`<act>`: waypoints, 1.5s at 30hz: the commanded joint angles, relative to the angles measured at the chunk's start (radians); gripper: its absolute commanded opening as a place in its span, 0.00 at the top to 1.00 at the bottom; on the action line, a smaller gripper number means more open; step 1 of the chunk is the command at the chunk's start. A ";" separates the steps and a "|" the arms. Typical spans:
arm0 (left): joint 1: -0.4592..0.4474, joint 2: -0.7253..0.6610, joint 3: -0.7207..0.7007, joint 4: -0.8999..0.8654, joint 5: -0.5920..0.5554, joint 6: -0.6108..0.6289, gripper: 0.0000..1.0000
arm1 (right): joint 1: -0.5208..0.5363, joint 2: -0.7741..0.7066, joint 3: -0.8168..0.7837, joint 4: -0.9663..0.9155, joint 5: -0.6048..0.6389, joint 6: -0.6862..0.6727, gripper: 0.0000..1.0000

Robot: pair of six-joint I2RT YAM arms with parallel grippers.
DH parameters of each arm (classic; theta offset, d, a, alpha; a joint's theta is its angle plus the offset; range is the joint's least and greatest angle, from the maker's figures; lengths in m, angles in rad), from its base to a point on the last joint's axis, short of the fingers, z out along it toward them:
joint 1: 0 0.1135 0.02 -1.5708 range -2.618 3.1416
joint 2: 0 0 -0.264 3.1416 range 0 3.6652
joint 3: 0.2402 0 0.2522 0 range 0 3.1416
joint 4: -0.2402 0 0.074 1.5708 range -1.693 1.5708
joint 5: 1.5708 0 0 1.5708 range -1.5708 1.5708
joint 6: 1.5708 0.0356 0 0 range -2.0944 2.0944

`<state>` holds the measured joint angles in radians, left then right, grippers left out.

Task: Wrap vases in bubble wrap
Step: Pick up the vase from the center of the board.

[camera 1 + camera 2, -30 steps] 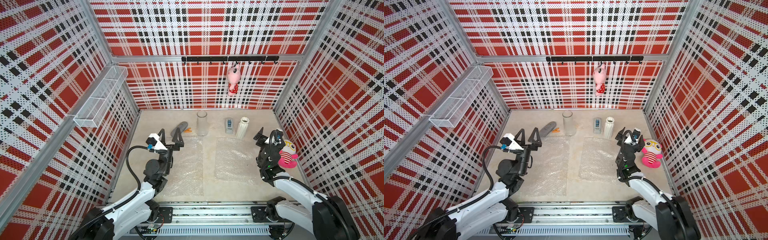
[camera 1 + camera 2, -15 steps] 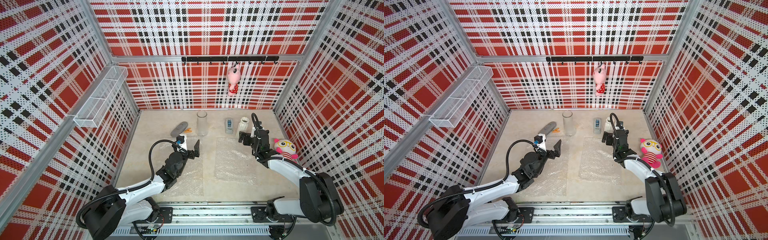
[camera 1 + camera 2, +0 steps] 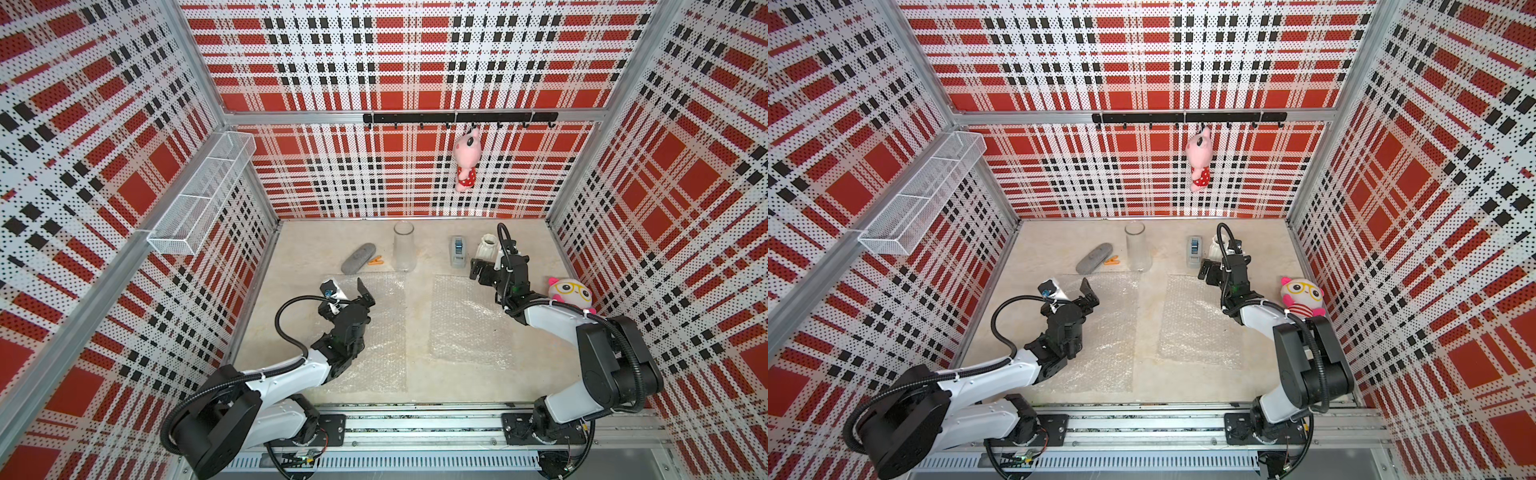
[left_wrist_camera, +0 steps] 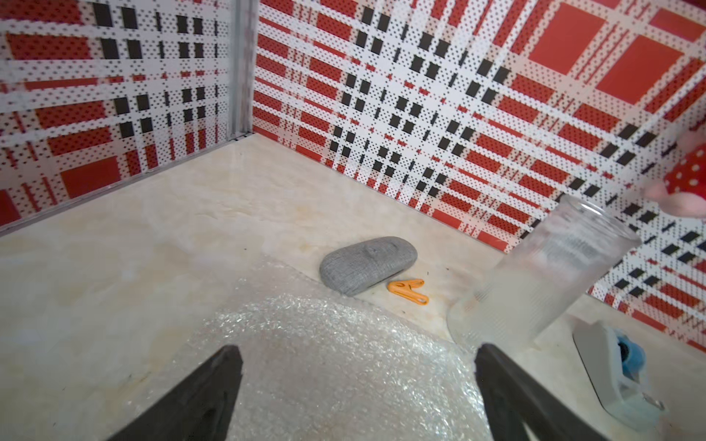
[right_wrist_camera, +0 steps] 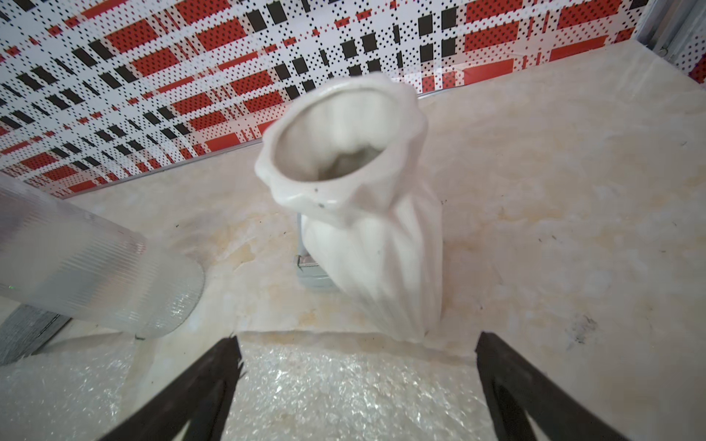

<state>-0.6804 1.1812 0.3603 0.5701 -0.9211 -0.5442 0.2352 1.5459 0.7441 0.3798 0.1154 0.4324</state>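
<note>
Two vases stand near the back wall: a clear glass vase (image 3: 404, 247) (image 3: 1137, 247) (image 4: 542, 275) and a white ribbed vase (image 3: 485, 248) (image 3: 1216, 248) (image 5: 366, 214). Two bubble wrap sheets lie flat, one on the left (image 3: 376, 332) (image 3: 1108, 332) (image 4: 332, 362) and one on the right (image 3: 465, 320) (image 3: 1196, 324) (image 5: 344, 389). My left gripper (image 3: 365, 293) (image 3: 1088, 293) (image 4: 355, 349) hovers open over the left sheet's far end, short of the glass vase. My right gripper (image 3: 482, 270) (image 3: 1208, 272) (image 5: 357, 340) is open just in front of the white vase, over the right sheet's far edge.
A grey oval case (image 3: 358, 258) (image 4: 366, 263) and an orange clip (image 3: 376, 261) (image 4: 408, 290) lie left of the glass vase. A grey tape dispenser (image 3: 458, 251) (image 4: 619, 374) sits between the vases. A plush toy (image 3: 569, 293) rests by the right wall beside my right arm.
Both arms have come down lower, and the right one has swung in from the side wall. The left gripper came down over the left sheet, and the right gripper reached the white vase. Both stayed open.
</note>
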 commanded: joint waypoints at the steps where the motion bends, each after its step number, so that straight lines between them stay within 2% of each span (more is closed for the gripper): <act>1: 0.005 -0.019 -0.033 0.068 0.006 -0.049 0.02 | -0.007 0.023 0.015 0.095 0.040 0.007 0.00; 8: 0.018 0.047 -0.005 0.070 0.081 -0.064 0.02 | -0.007 0.088 0.028 0.156 0.084 0.046 0.00; 13: 0.074 0.070 -0.011 0.066 0.201 -0.130 0.02 | -0.005 0.162 0.068 0.185 0.084 0.058 0.05; 17: 0.091 0.084 -0.006 0.066 0.242 -0.144 0.02 | -0.006 0.192 0.082 0.208 0.084 0.058 0.08; 24: 0.092 0.095 0.004 0.068 0.258 -0.131 0.02 | -0.004 0.224 0.084 0.246 0.116 0.054 0.28; 30: 0.091 0.104 0.009 0.068 0.250 -0.122 0.02 | -0.004 0.206 0.136 0.198 0.121 -0.033 0.42; 38: 0.091 0.133 0.021 0.066 0.260 -0.123 0.01 | -0.004 0.119 0.274 0.019 0.174 -0.189 0.62; 41: 0.091 0.142 0.029 0.065 0.287 -0.123 0.01 | -0.004 0.073 0.290 -0.050 0.181 -0.224 0.66; 45: 0.091 0.158 0.038 0.065 0.336 -0.114 0.01 | -0.005 0.011 0.354 -0.277 0.188 -0.248 0.74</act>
<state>-0.5941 1.3239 0.3691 0.6277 -0.6304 -0.6727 0.2306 1.6367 1.0290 0.2276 0.2729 0.2333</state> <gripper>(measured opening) 0.990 0.598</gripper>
